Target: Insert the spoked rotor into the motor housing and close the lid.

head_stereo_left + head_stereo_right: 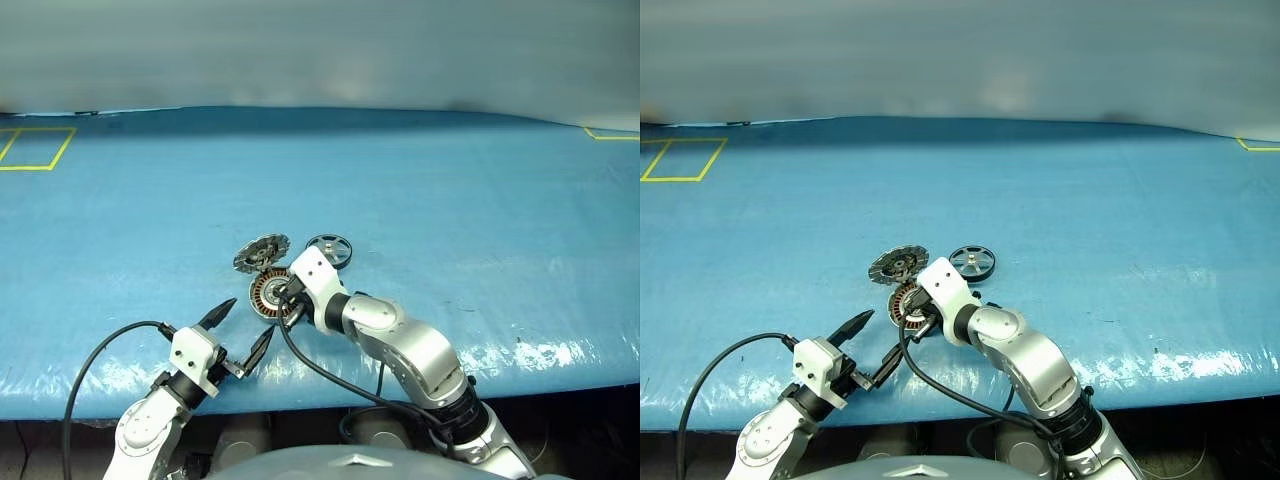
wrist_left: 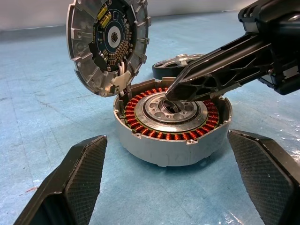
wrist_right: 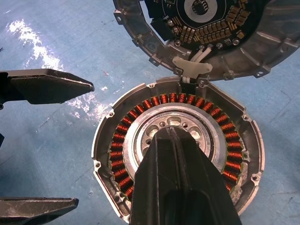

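Note:
The motor housing (image 2: 174, 140), a grey cup with copper windings, sits on the blue table. Its lid (image 2: 108, 42) stands tilted open at the far edge, with its circuit face showing. Just behind and to the right of the housing lies the spoked rotor (image 1: 330, 248), flat on the table. My right gripper (image 2: 174, 91) is shut with nothing in it, and its tips rest on or just above the silver centre bearing (image 3: 164, 127). The left gripper (image 1: 235, 335) hangs open in front of the housing, apart from it.
The blue table cover (image 1: 450, 200) stretches wide on all sides. Yellow tape rectangles mark the far left (image 1: 35, 148) and far right (image 1: 610, 133) corners. The table's front edge (image 1: 560, 375) runs close behind the arms. A black cable (image 1: 100, 350) loops from my left wrist.

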Robot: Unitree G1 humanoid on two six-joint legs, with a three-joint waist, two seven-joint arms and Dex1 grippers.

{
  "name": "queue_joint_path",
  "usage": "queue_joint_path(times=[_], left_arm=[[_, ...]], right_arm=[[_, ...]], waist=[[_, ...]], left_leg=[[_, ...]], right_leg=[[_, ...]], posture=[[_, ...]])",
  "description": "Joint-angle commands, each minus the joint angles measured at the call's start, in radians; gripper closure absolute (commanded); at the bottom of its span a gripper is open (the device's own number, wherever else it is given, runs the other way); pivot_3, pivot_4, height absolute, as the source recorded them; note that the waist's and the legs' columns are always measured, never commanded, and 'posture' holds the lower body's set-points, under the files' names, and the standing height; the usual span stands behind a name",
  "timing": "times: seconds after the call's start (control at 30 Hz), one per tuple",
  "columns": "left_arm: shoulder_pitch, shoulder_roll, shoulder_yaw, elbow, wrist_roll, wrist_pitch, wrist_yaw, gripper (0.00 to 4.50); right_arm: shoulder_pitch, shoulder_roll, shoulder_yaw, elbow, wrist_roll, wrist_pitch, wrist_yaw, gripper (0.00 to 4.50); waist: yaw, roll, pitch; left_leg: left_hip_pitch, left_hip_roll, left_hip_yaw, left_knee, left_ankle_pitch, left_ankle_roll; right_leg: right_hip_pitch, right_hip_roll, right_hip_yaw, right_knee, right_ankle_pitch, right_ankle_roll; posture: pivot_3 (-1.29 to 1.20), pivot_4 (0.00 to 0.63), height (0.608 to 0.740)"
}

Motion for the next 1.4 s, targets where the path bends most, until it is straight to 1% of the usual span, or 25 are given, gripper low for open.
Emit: queue_joint_path(times=[0.03,0.8,1.07,1.23,1.4], left_arm=[[0.005,0.000,0.005,-0.015,-0.011,-0.005,0.001,0.00],[-0.002,-0.002,0.004,-0.006,-0.012,-0.004,-0.001,0.00],[-0.004,-0.003,0.001,-0.002,-0.011,-0.004,-0.002,0.00],[-0.006,-0.004,-0.001,0.000,-0.011,-0.005,-0.003,0.00],[-0.008,-0.005,-0.004,0.002,-0.009,-0.006,-0.003,0.00]], right_arm=[[-0.002,0.009,-0.002,-0.016,0.001,-0.025,-0.004,4.48],[-0.021,0.015,0.000,0.057,-0.007,-0.074,-0.002,4.48],[-0.026,0.003,0.010,0.035,0.002,-0.014,0.003,4.48],[-0.031,0.023,-0.012,0.000,0.020,0.007,-0.002,4.48],[-0.084,0.013,-0.080,-0.075,0.049,0.040,0.003,4.48]], waist=[[0.000,0.000,0.000],[-0.001,0.000,0.000],[0.000,0.000,0.000],[-0.001,0.000,0.000],[-0.001,0.000,0.000]], left_leg=[[0.000,0.000,0.000,0.000,0.000,0.000],[0.000,0.000,0.000,0.000,0.000,0.000],[0.000,0.000,0.000,0.000,0.000,0.000],[0.000,0.000,0.000,0.000,0.000,0.000],[0.000,0.000,0.000,0.000,0.000,0.000]], right_leg=[[0.000,0.000,0.000,0.000,0.000,0.000],[0.000,0.000,0.000,0.000,0.000,0.000],[0.000,0.000,0.000,0.000,0.000,0.000],[0.000,0.000,0.000,0.000,0.000,0.000],[0.000,0.000,0.000,0.000,0.000,0.000]], posture=[[0.00,0.150,0.740],[0.00,0.150,0.740],[0.00,0.150,0.740],[0.00,0.150,0.740],[0.00,0.150,0.740]])
